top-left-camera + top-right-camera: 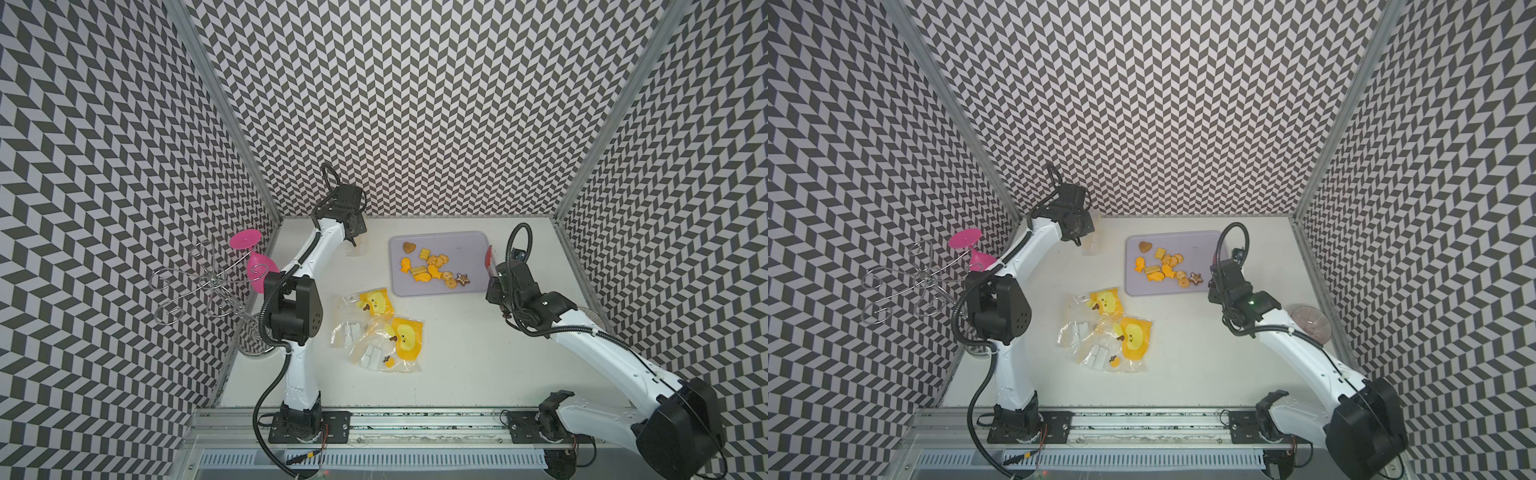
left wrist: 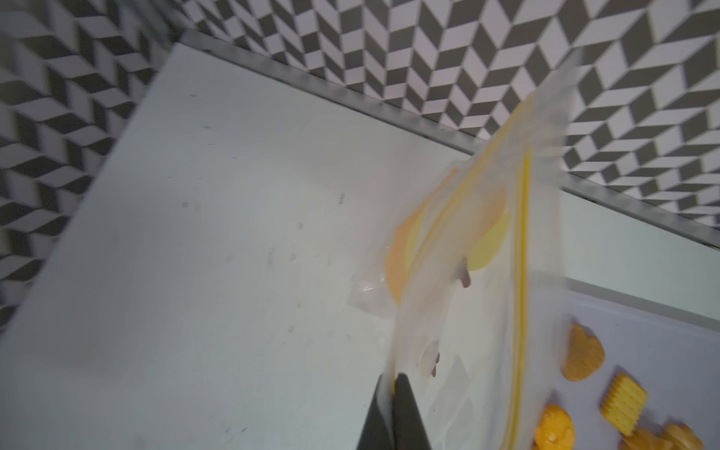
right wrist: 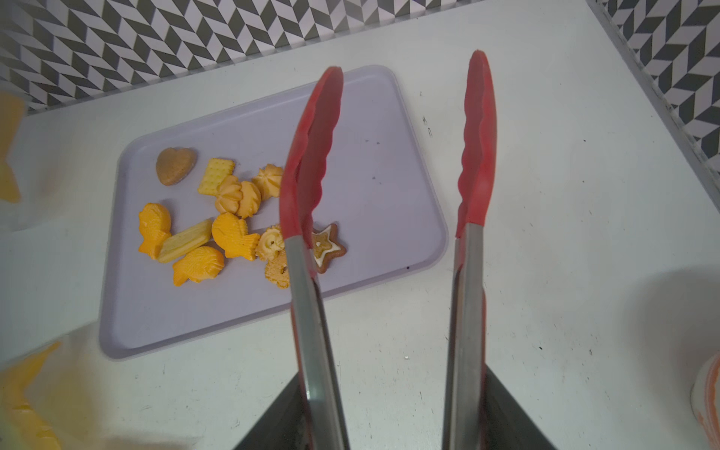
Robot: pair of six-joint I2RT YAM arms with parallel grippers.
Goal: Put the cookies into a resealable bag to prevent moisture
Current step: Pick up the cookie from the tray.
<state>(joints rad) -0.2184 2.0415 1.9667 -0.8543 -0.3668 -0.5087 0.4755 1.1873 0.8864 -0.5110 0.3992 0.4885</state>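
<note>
My left hand point(image 2: 394, 381) is pressed together, pinching the edge of a clear, floppy bag point(image 2: 467, 311) that hangs from it just beside the tray. Motion blur smears the film, but I can make out a thin yellow zip strip point(image 2: 523, 272) running along it and soft yellow and orange printed patches. Only the left wrist view shows that pinch. In both top views the bag is no more than a faint clear film under the hand, near the back wall.

My right hand point(image 3: 389, 426) is clamped around a pair of tongs point(image 3: 307, 311). Its black fingers press the smooth steel arms from outside, while the red, scalloped, rubbery tips stand apart with nothing between them. One arm crosses in front of the star cookie point(image 3: 328, 249), and the other tip lies past the tray's edge over bare counter point(image 3: 565, 233). In a top view only a red sliver of the tongs shows.

The cookies point(image 1: 432, 268) all lie on a flat lavender tray point(image 1: 473, 249) with rounded corners, clustered toward the side nearer my left arm. Among them are a brown heart point(image 3: 175, 165), ridged yellow squares, orange fish with a scale texture, piped swirls and the iced brown star.

Spare bags point(image 1: 378, 332) with yellow cartoon prints lie flat and overlapping on the white counter, in front of the tray.
</note>
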